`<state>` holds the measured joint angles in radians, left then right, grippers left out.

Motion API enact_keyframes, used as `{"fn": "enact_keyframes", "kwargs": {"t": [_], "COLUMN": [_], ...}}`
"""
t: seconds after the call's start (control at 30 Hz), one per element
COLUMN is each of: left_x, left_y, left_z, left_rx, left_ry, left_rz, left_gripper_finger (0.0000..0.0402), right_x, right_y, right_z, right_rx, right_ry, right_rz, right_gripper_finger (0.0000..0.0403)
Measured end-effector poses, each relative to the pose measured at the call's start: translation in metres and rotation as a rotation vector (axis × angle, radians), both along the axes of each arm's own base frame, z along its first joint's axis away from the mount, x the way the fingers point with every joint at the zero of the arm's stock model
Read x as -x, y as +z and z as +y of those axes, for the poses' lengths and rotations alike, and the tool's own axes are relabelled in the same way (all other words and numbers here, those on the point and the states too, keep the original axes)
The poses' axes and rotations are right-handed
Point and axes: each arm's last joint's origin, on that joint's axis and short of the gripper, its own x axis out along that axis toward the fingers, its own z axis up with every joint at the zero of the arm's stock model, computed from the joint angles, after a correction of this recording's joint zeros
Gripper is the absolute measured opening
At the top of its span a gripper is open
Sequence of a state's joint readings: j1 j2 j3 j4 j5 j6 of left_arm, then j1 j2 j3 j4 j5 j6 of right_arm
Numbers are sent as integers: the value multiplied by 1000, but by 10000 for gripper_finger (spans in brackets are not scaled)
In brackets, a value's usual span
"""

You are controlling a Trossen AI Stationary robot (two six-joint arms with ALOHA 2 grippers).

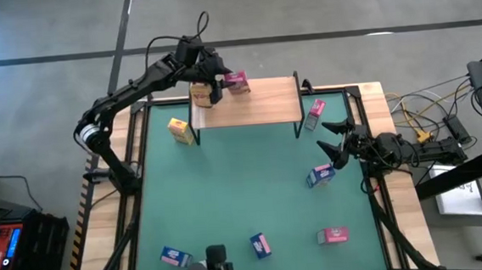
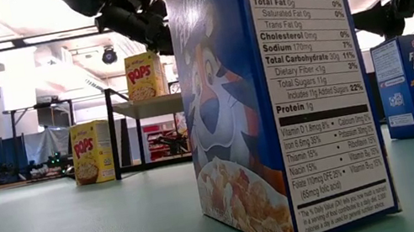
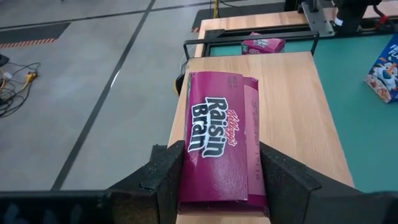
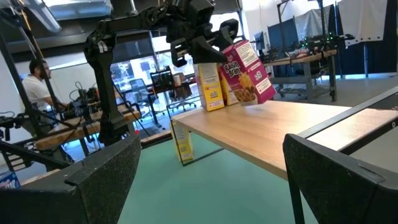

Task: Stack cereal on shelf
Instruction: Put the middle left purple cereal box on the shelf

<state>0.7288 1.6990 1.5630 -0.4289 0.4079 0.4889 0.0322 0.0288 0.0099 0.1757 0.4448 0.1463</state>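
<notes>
Jaws first: the left gripper (image 3: 217, 186) has its two dark fingers (image 3: 165, 180) pressed against the sides of a magenta Raisin Bran box (image 3: 217, 146), holding it tilted above the shelf's back left part, while the right gripper (image 1: 337, 143) waits with its jaws spread wide and empty over the right side of the tabletop.

Largest in view is the green-matted tabletop (image 1: 245, 194), framed by pale wood edges. At its far edge stands the shelf (image 1: 256, 104), a light wooden board on thin black legs. On the board, just beside the held box, stands a yellow Corn Pops box (image 1: 200, 95); the right wrist view shows what seem to be two yellow boxes side by side there.

A second yellow Pops box (image 1: 181, 131) stands on the mat by the shelf's left legs. A pink box (image 1: 315, 113) lies on the mat just right of the shelf. A blue Frosted Flakes box (image 1: 320, 176) sits near the right gripper. Along the near edge are a blue box (image 1: 175, 257), another blue box (image 1: 260, 245) close to the low camera, and a pink box (image 1: 332, 235).

A person (image 4: 36, 87) sits in the room behind.
</notes>
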Motion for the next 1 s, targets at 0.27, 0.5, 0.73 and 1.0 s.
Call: {"fn": "enact_keyframes", "kwargs": {"t": [0.27,0.5,0.73,1.0], "left_x": [0,1,1,1], "left_y": [0,1,2,2], "left_z": [1,2,3,4], "left_rx": [-3,-10,-21,-26], "left_ry": [4,6,7,6], "left_rz": [-1,0,-7,-7], "left_gripper_finger": [164,164,165,165], "right_x": [0,0,0,0], "right_y": [0,0,0,0], "right_z": [0,0,0,0], "right_rx": [0,0,0,0], "right_ry": [0,0,0,0], "right_rz": [0,1,1,0], "right_gripper_finger": [384,384,384,384]}}
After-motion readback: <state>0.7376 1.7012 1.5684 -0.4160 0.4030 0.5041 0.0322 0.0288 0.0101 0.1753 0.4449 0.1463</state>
